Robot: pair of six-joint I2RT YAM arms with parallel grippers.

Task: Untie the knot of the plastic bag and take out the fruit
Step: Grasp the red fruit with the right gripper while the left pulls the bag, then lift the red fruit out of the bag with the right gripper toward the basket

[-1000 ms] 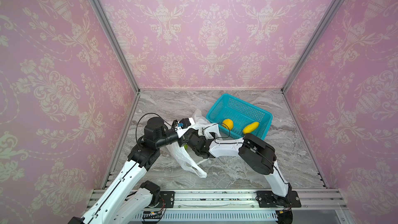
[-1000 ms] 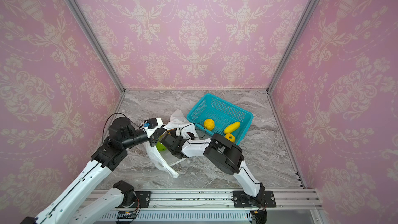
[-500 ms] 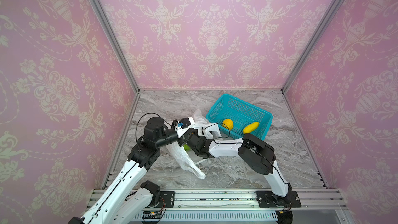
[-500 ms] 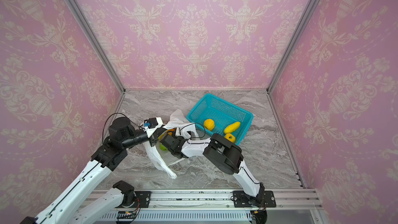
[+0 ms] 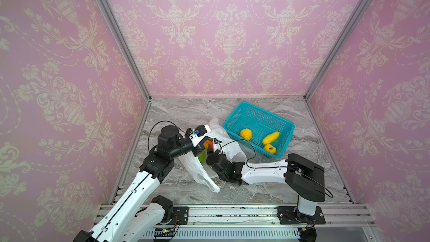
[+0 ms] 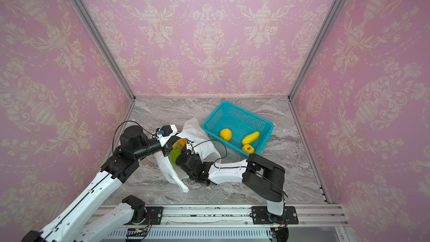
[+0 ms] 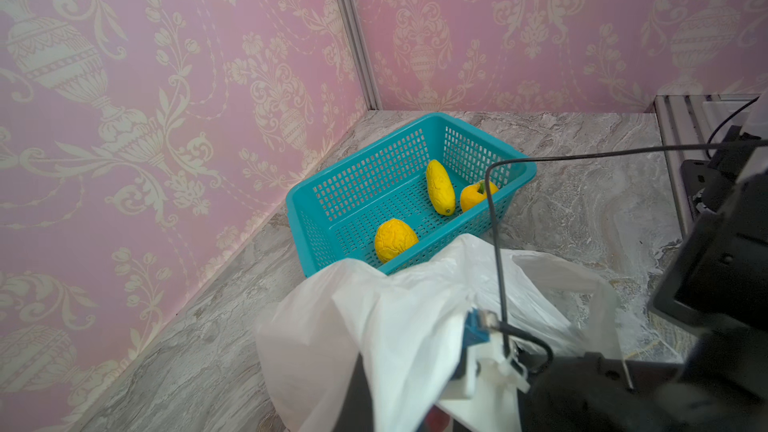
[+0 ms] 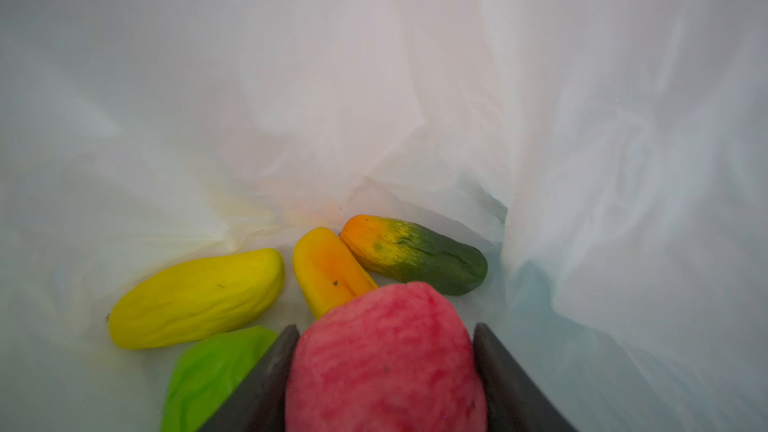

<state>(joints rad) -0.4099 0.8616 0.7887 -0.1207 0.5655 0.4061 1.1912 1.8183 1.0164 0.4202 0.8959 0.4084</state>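
The left pincer (image 5: 200,145) is clamped tight on the rim of the thin translucent white plastic bag (image 5: 193,167), apparently lifting it so the mouth gapes; no knot shows, so untying looks done. Reaching inside, the right pincer (image 8: 384,328) presses its half-spread jaws against both sides of a round pink-red toy fruit (image 8: 386,367), already lifting it. Four more fruit pieces (image 8: 195,299) lie in the bag's bottom; three yellow ones (image 5: 246,134) sit in the teal mesh basket (image 5: 263,122) beside it.
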